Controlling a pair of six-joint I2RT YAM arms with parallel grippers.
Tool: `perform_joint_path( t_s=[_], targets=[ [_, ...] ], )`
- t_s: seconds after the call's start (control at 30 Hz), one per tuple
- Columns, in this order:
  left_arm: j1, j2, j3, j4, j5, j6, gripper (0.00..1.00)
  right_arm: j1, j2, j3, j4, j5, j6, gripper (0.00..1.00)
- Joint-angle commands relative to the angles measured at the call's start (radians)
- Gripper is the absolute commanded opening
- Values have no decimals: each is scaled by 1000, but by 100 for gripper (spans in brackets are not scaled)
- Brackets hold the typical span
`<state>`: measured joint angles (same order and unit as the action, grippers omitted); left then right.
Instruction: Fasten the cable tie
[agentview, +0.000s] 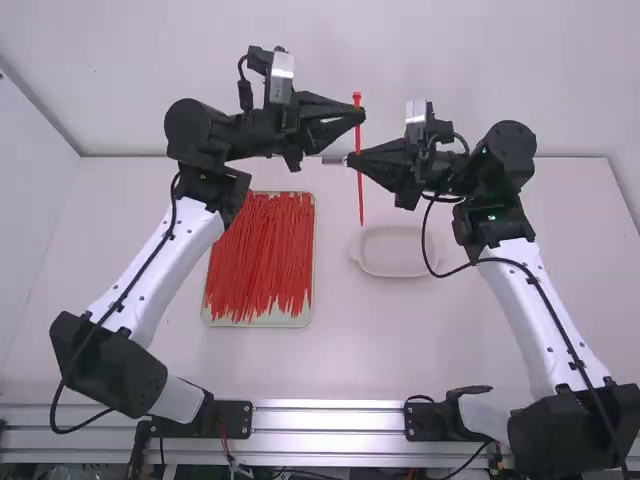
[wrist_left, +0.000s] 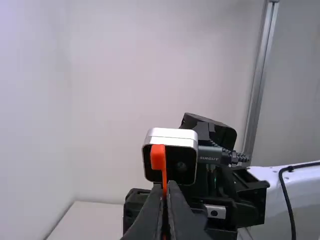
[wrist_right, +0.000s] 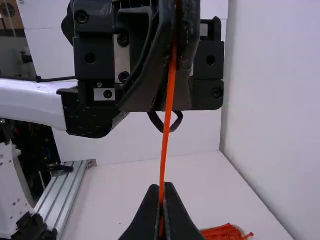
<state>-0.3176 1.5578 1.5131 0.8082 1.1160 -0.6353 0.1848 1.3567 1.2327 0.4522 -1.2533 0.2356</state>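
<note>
"Gripping the tie (agentview: 359, 190) at two places — why?"

"Left gripper (agentview: 357, 118) is clamped just under the head (agentview: 356, 98), right gripper (agentview: 350, 157) lower on the strap. It is held upright above the table (agentview: 400, 330), probably so the right gripper can hand it over to the left."

"Wrist views add anything?"

"Each gives its own fingers (wrist_right: 175, 220) pinched on the strap — the high view gives the tail hanging free near the dish (agentview: 400, 272), beside the tray (agentview: 258, 323) of ties."

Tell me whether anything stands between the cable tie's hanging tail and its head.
Only the two grippers. The left gripper is shut on the cable tie just below its head, and the right gripper is shut on it a little lower. Below them the tail hangs free in open air.
</note>
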Motion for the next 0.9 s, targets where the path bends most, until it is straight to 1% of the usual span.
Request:
perform_joint_path(
  t_s=[0.0, 0.1, 0.13, 0.17, 0.23, 0.37, 0.4, 0.43, 0.47, 0.5, 0.57, 0.63, 0.7, 0.77, 0.87],
  targets=[
    [-10, -5, 32, 8, -4, -4, 2, -1, 3, 23, 5, -3, 0, 0],
    [-3, -5, 32, 10, 10, -3, 2, -1, 3, 23, 1, -5, 0, 0],
    [3, -5, 32, 8, 20, -3, 2, -1, 3, 23, -11, -2, -2, 4],
    [5, -5, 32, 7, 21, -4, 2, -1, 3, 23, -11, -2, -4, 5],
    [4, -5, 32, -1, 45, -3, 2, -1, 3, 23, -43, -5, -36, 23],
    [19, -5, 32, -43, 53, -1, 2, -1, 3, 23, -119, -5, -82, 43],
    [30, -5, 32, -61, 53, 6, 2, -1, 3, 23, -139, -7, -86, 58],
    [40, -5, 32, -84, 52, 19, 2, -3, 3, 23, -167, -5, -87, 90],
    [40, -5, 32, -84, 52, 19, 2, -3, 3, 23, -167, -5, -87, 90],
    [49, -5, 32, -119, 45, 36, 2, -2, 3, 23, -188, -10, -87, 98],
    [61, -5, 32, -159, 35, 53, 2, -3, 3, 23, -209, -26, -87, 98],
    [86, -5, 32, -212, 15, 48, 2, -23, 3, 23, -244, -69, -109, 98],
    [103, -5, 32, -229, 14, 48, 2, -36, 3, 23, -264, -112, -141, 98],
    [123, -5, 32, -267, -7, 28, 2, -56, 3, 23, -303, -173, -211, 98],
    [145, -5, 32, -335, -35, 11, 2, -70, 3, 23, -341, -191, -290, 98]
  ],
)
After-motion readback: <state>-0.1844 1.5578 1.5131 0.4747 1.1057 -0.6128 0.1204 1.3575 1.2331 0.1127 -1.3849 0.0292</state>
